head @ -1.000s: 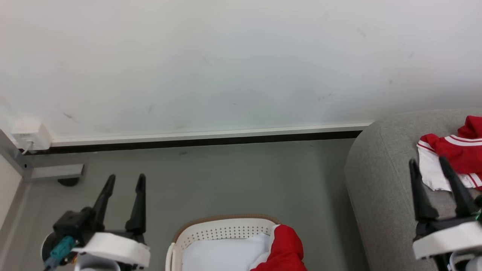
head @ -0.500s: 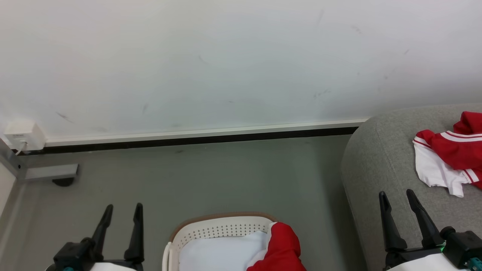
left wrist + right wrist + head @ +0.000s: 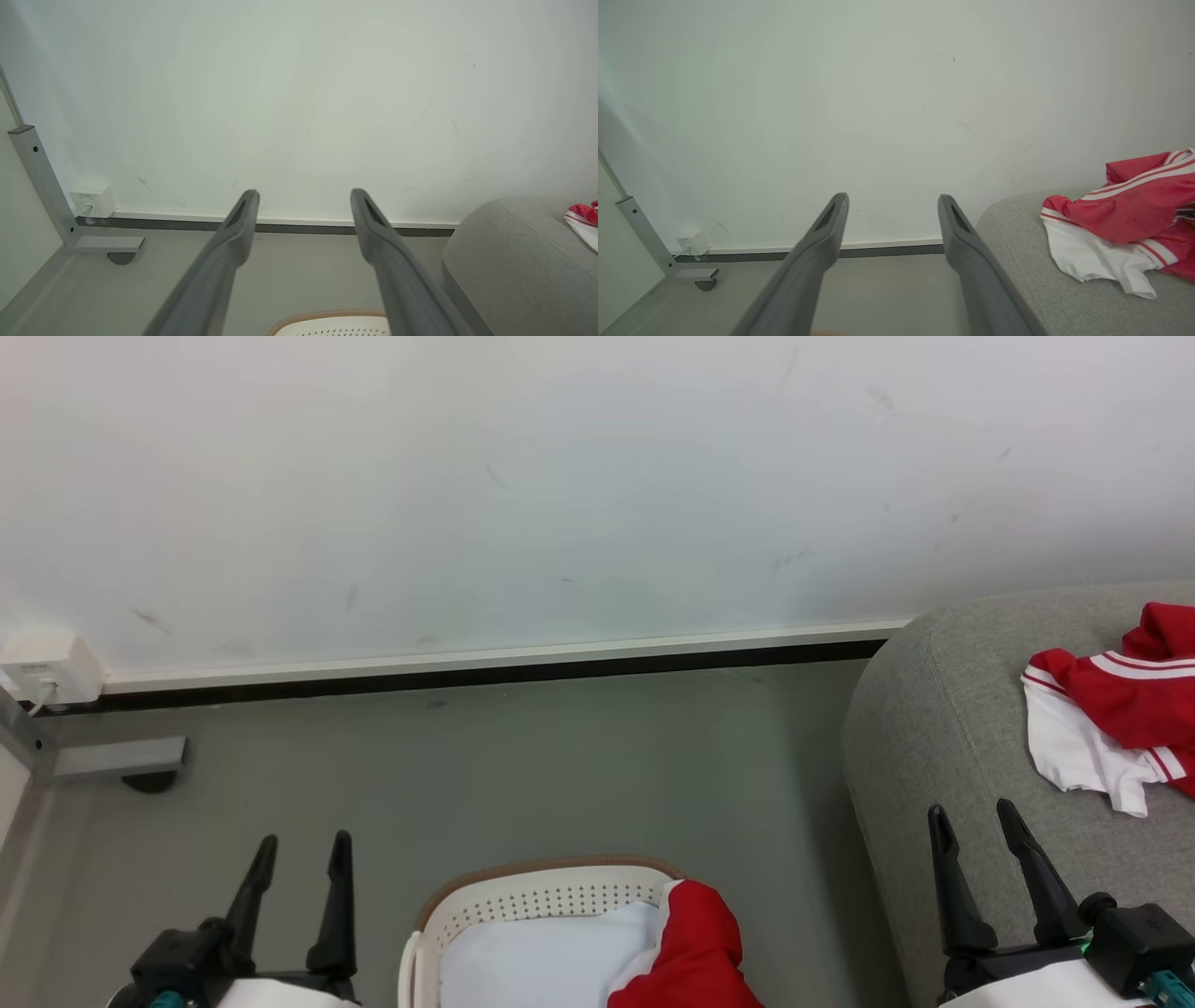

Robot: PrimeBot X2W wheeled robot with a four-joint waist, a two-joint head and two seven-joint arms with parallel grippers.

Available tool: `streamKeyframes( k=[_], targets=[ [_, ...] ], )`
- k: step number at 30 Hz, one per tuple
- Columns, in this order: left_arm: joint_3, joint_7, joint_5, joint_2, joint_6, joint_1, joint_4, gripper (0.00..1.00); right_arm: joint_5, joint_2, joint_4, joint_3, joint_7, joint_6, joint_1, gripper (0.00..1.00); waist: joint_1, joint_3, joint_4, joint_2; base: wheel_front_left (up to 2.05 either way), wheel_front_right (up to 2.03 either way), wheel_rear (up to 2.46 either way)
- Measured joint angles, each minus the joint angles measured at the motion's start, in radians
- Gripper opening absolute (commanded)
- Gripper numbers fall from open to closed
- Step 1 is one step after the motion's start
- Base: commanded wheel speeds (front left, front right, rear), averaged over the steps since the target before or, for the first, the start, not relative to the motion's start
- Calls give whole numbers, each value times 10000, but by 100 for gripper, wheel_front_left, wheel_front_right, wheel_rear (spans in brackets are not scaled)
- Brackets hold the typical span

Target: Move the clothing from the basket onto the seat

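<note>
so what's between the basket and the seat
In the head view, only bare grey floor lies between the basket and the seat. Red clothing covers the basket's rim there.

Left gripper [image 3: 305, 840]: comprised two long, tapered matte-black fingers [image 3: 236, 231] on a black block mount, a white rounded plastic wrist shell [image 3: 280, 997] and a teal cable plug [image 3: 173, 1001]. Right gripper [image 3: 971, 807]: was alike, with an added black round knob [image 3: 1094, 903] and a small green light [image 3: 1083, 948]. The fingers' inner faces bore recessed slots near the tips.

Grey floor [image 3: 560, 756] carries basket [image 3: 546, 902] (brown rim); seat [image 3: 934, 737] w/ red-white clothing [image 3: 1120, 702] on top.
</note>
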Motion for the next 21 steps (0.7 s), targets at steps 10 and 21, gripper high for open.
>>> streamKeyframes(
  k=[10, 21],
  targets=[
    [-142, 2, 54, -50, -42, -182, 142, 100, -2, -40, -27, -105, -2, 0, -190, 100, 0, 221, -188, -1, 0, 0, 0],
    [-1896, 0, -552, 708, -81, -1413, 1442, 100, -31, -140, -8, -729, -17, 0, -720, 100, 0, 1387, -834, 0, 0, 0, 0]
  ],
)
